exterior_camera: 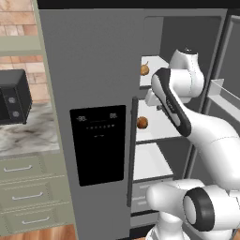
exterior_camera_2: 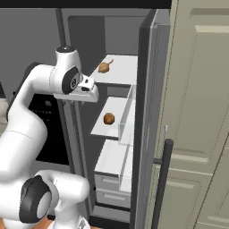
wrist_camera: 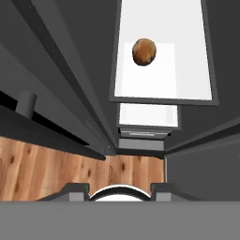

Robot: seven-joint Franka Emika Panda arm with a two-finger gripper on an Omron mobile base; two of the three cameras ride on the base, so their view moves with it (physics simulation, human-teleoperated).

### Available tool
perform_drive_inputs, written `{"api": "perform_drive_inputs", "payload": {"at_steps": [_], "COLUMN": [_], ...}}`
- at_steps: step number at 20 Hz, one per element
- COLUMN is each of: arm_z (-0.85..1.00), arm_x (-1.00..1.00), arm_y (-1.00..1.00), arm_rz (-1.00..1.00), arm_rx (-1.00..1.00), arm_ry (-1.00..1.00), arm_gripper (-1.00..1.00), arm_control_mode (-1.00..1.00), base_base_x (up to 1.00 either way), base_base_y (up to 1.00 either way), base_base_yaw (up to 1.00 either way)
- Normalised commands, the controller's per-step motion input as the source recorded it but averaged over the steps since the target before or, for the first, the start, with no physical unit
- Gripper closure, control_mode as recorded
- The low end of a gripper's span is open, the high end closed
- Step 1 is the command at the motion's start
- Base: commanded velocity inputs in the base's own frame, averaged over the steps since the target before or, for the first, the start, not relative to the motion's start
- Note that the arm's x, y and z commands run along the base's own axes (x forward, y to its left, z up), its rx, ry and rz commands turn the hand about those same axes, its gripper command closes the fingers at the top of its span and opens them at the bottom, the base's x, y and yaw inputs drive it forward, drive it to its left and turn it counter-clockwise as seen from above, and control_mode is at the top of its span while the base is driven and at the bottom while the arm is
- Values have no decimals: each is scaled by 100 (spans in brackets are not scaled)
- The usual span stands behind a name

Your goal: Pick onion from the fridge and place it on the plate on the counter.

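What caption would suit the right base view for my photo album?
White robot arm reaches toward the open fridge, where an onion sits on the top shelf above a smooth brown ball.

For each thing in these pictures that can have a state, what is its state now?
fridge: right door open, left door with dispenser shut.
onion: lying on the upper shelf, stem showing, untouched.
brown ball: lying on the middle shelf, untouched.
gripper: in front of the open compartment, holding nothing; jaw open.
drawers: shut.

Fridge (exterior_camera_2: 147, 112) door stands open; open space above the onion (exterior_camera_2: 104, 67) on its shelf.
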Motion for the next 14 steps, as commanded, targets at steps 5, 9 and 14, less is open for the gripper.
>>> {"api": "perform_drive_inputs", "payload": {"at_steps": [5, 9, 14], "arm_z": [0, 9, 24], "arm_x": [-6, -6, -4], "arm_y": [-2, -26, -40], "arm_rz": [0, 0, 0], "arm_rx": [0, 0, 0], "arm_ry": [0, 0, -4], "arm_gripper": [-100, -100, -100], "arm_control_mode": [-100, -100, -100], "base_base_x": [0, 0, 0], "base_base_y": [0, 0, 0], "base_base_yaw": [0, 0, 0]}}
